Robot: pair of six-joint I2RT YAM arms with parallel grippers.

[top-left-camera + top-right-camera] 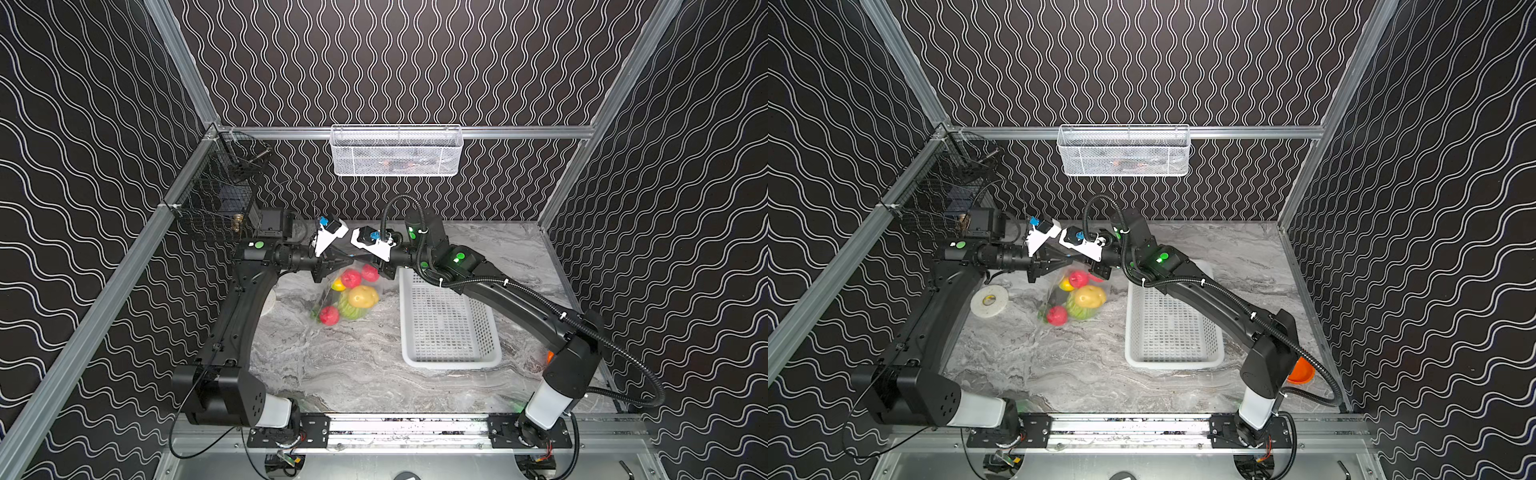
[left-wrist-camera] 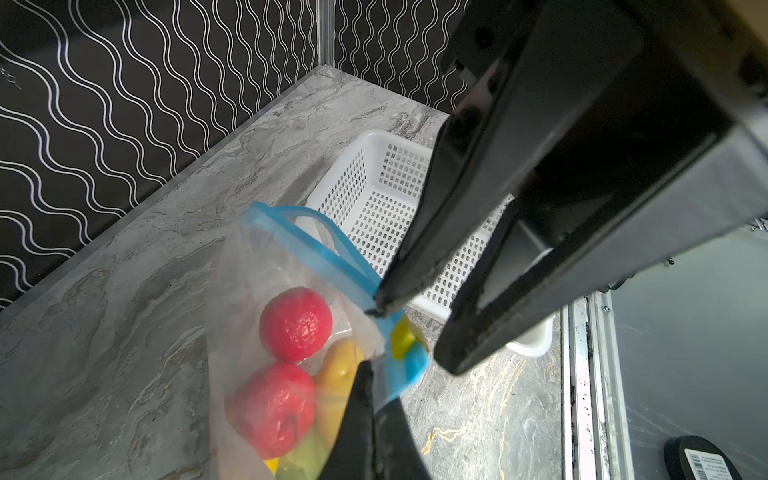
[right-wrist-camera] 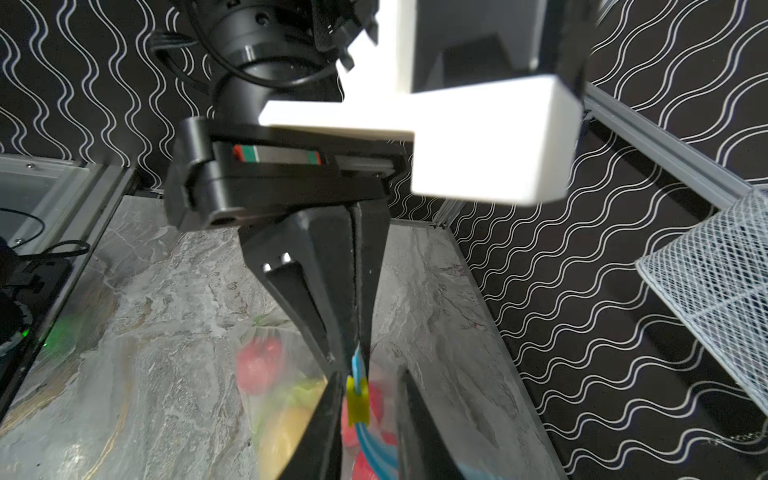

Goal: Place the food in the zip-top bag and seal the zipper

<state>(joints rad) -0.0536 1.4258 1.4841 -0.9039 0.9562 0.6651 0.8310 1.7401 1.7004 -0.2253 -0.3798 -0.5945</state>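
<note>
Bag [image 2: 237, 282] at the rear of the table [image 1: 353, 365], just beside the white basket [image 1: 451, 363], hung by its mouth edge. The food [image 1: 353, 299] lies inside, bunched in the lower half, which appears to rest on the table. Left gripper [image 3: 355, 353]: fingers clenched on the end of the blue zipper [image 2: 316, 249], holding that corner up. Right gripper [image 2: 413, 334]: fingers apart, one on each side of the yellow slider [image 3: 357, 401], with a gap showing on at least one side, so nothing is grasped there. The slider sits right next to the left pinch, and beyond it the two blue tracks part, so you should read the mouth as unsealed along nearly its whole length. Expect the film to be thin, soft and slick: it will crumple and slip if you pinch it, and it gives you nothing to pull against. The toy produce looks light, yet its weight hangs from one corner and may swing the bag. The zipper strip is the stiffest part, so take hold there only. Close squarely on the flat sides of the slider and draw it along the strip away from the left pinch, which serves as your anchor; a skewed pull would likely bunch the tracks or pop the slider loose.
</note>
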